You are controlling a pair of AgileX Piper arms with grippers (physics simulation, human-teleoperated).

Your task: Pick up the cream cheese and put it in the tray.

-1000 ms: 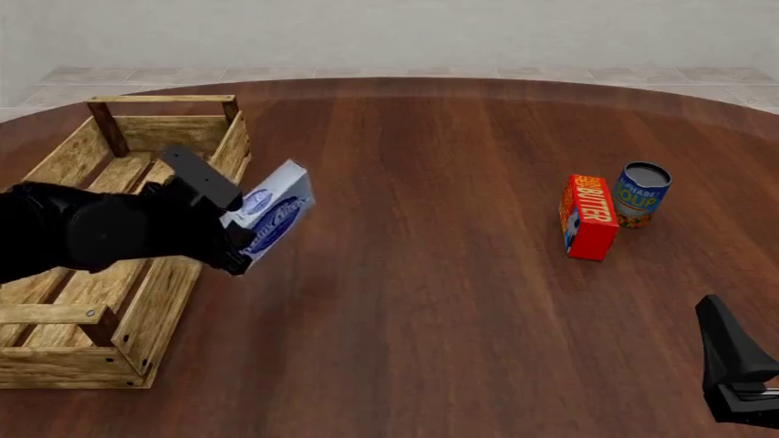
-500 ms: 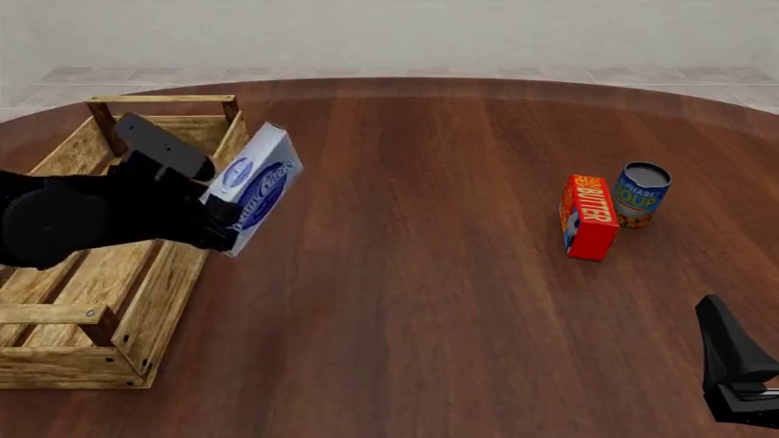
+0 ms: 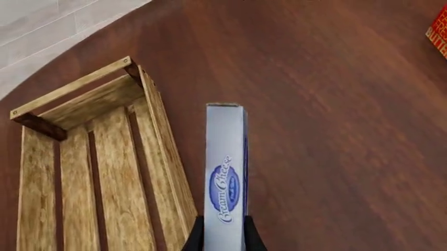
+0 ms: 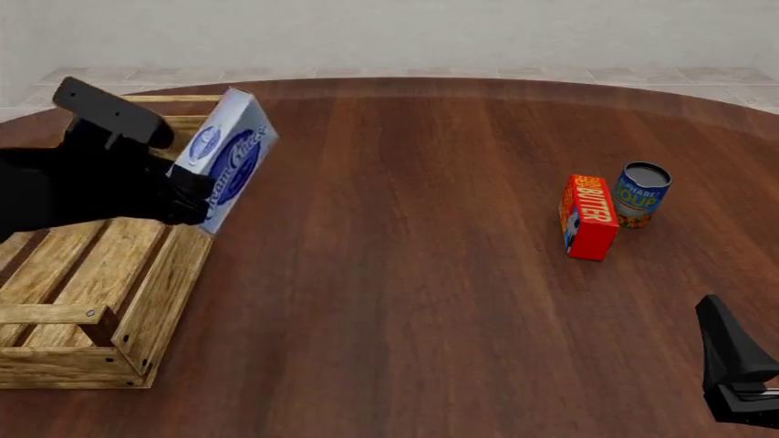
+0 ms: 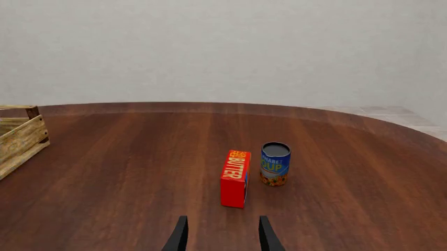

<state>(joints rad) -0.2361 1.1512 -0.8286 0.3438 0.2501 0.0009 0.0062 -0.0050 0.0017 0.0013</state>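
The cream cheese [image 4: 226, 157] was a pale blue-white box with a dark blue oval carrying "Cream Cheese" in white script, readable along its face in the left wrist view [image 3: 225, 180]. The left gripper [image 3: 225, 238] pinched it by one end, a black finger pressed against each broad side. In the front view the box hung tilted in the air over the right-hand wall of the tray [image 4: 156, 310], at about 10 o'clock from the table's middle, clear of the slats below.

The tray [image 3: 119, 172] was a light-wood slatted crate with a bar handle across its far end.

At about 3 o'clock stood a red-orange box [image 4: 589, 217] lettered "BUTTER" in yellow down its side, and just beside it, toward 2 o'clock, a blue soup can [image 4: 640, 193] whose label showed "SOUP". The right wrist view gave the same pair, butter box [image 5: 235, 178] and can [image 5: 275, 163], close but apart.

The right gripper [image 5: 222, 235] had its two dark fingers spread with nothing between them, low over the table near 4 o'clock.

The table [image 4: 414, 274] was round, dark reddish-brown wood with long grain. Beyond it lay pale tiled floor and a plain off-white wall.
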